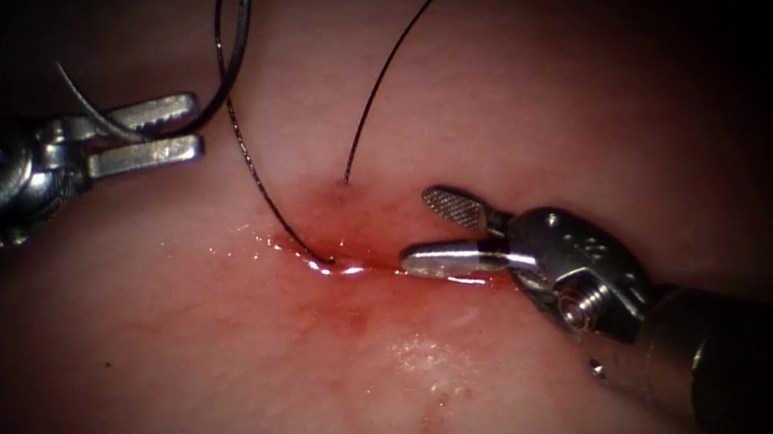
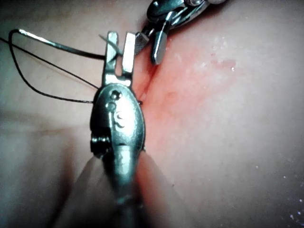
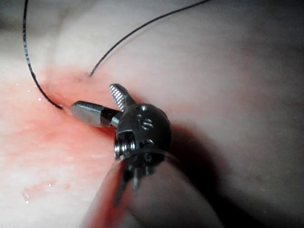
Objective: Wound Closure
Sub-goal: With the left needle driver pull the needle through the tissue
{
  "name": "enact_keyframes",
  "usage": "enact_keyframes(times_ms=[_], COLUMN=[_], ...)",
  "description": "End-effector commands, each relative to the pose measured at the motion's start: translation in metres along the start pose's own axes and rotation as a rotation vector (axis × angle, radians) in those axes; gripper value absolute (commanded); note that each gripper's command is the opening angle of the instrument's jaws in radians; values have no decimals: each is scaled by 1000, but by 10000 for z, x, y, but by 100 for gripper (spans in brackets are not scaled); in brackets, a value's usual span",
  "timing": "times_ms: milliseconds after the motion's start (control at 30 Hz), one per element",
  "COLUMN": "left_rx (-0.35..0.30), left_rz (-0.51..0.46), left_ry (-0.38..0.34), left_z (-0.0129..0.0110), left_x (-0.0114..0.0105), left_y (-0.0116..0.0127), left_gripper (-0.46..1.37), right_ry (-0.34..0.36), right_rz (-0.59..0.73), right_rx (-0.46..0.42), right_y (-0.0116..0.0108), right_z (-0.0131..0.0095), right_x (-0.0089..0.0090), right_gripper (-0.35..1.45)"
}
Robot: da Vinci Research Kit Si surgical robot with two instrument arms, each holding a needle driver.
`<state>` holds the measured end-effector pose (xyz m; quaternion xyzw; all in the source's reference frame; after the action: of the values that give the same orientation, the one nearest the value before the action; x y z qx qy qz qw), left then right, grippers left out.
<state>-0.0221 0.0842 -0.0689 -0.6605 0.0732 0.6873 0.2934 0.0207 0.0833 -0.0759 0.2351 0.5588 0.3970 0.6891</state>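
Needle [image 1: 237, 19] sat clear of the tissue [image 1: 542, 118], well left of the cut [image 1: 370, 263], held by the left tool [image 1: 161, 130]. Jaws were clamped on it near the pointed end – a short tip stuck out past them toward the far left, and the rest of the curve rose up and away to the swaged end. My read: a grip that close to the tip suits a needle already out of the tissue, body kept high so it fouls nothing. In the left wrist view the same tool [image 2: 118, 47] gripped the needle [image 2: 57, 45] across its jaws.

Right tool [image 1: 427, 228] held nothing. Jaws were spread; the lower one lay along the cut in the red fluid [image 1: 344, 231], touching or just off the tissue – couldn't tell which. The upper one was lifted clear. Right wrist view agreed: right tool [image 3: 92, 102] parted, empty, beside the wet red patch.

Thread [image 1: 253, 163] ran from the needle's swaged end down and right into the cut at its left end. A second strand [image 1: 394, 57] came out of the tissue just above the cut and ran up out of view. Likely one suture through the upper lip, though the buried part wasn't visible.

Count:
- 1 needle
- 2 visible thread strands
- 2 tools
- 1 cut
- no knots or finished stitches that I could make out
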Motion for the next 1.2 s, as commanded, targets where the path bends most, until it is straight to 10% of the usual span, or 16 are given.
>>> enact_keyframes(times_ms=[33, 733, 1200], left_rx=[-4, -38, -100], left_rz=[8, 114, 129], left_ry=[-8, -70, -98], left_z=[0, -7, -8], left_x=[-2, -70, -75], left_y=[-1, 2, 10], left_gripper=[-35, -35, -35], right_ry=[-2, -2, -3], right_rz=[0, 2, 4], right_rx=[6, 22, 34], right_y=[-1, -27, -39], right_z=[0, -7, -15], right_x=[0, 33, 51], right_gripper=[105, 102, 102])
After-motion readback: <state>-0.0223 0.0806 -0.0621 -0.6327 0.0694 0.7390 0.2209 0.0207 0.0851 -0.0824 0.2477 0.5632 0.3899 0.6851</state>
